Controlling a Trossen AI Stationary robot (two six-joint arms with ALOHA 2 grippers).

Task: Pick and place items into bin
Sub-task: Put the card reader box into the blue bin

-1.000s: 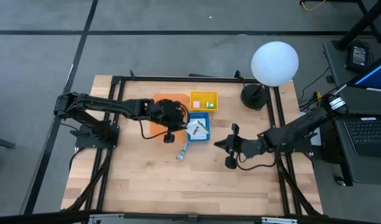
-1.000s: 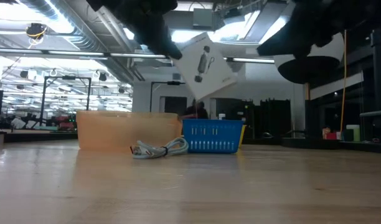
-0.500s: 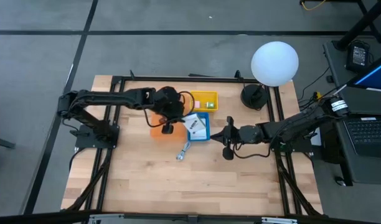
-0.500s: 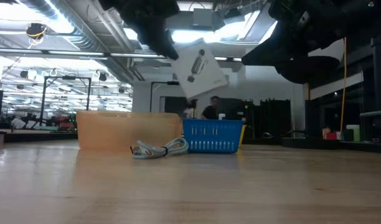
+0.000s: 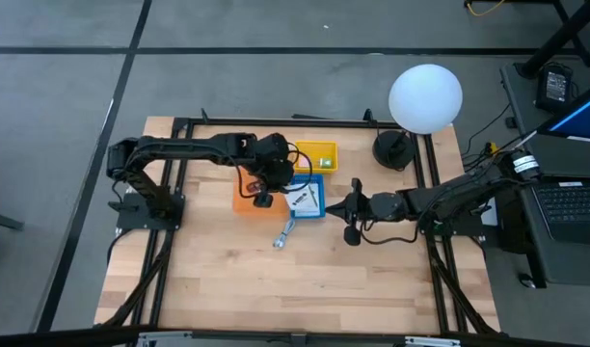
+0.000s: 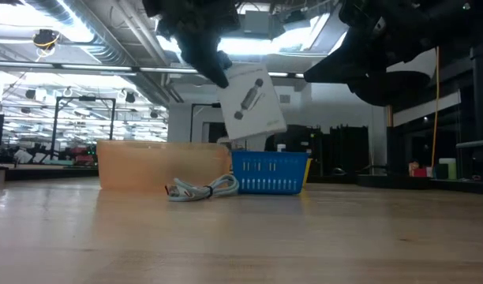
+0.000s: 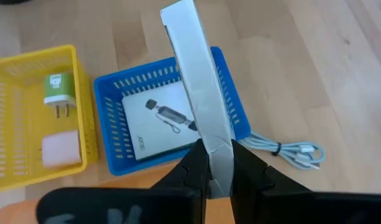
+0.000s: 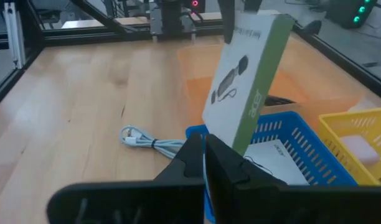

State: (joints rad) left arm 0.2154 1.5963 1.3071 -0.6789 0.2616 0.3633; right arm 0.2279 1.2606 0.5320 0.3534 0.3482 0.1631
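High view: left tool (image 5: pixel 276 173) sits over the boundary of the orange bin (image 5: pixel 245 200) and the blue basket (image 5: pixel 309 196), near the middle of the counter (image 5: pixel 218 280). Left wrist view: its fingers (image 7: pixel 193 168) are closed tight on the lower edge of a white boxed card (image 7: pixel 200 93), which stands nearly upright and edge-on above the blue basket (image 7: pixel 112 124). Low view: the same white boxed card (image 6: pixel 252 102) hangs tilted in the air, clear of the basket rim (image 6: pixel 269 172), held from above by the left tool (image 6: pixel 218 67); a black printed mark shows on its face.

A second white card (image 7: pixel 162 121) with a black mark lies flat inside the blue basket. The yellow basket (image 7: pixel 16 81), touching the blue one, holds a green-and-white plug piece (image 7: pixel 58 90) and a pale pink block (image 7: pixel 60 149).

A coiled pale silver-blue cable (image 5: pixel 283 234) lies on the counter just beside the blue basket, outside it; also seen in the low view (image 6: pixel 200 189) in front of the orange bin (image 6: pixel 159 164).

Right tool (image 5: pixel 345 214) hovers above the counter, just to the right of the blue basket, pointing toward it. Right wrist view: its fingers (image 8: pixel 200 165) look pressed together with nothing between them.

A white globe lamp (image 5: pixel 425 96) stands at the far right corner.
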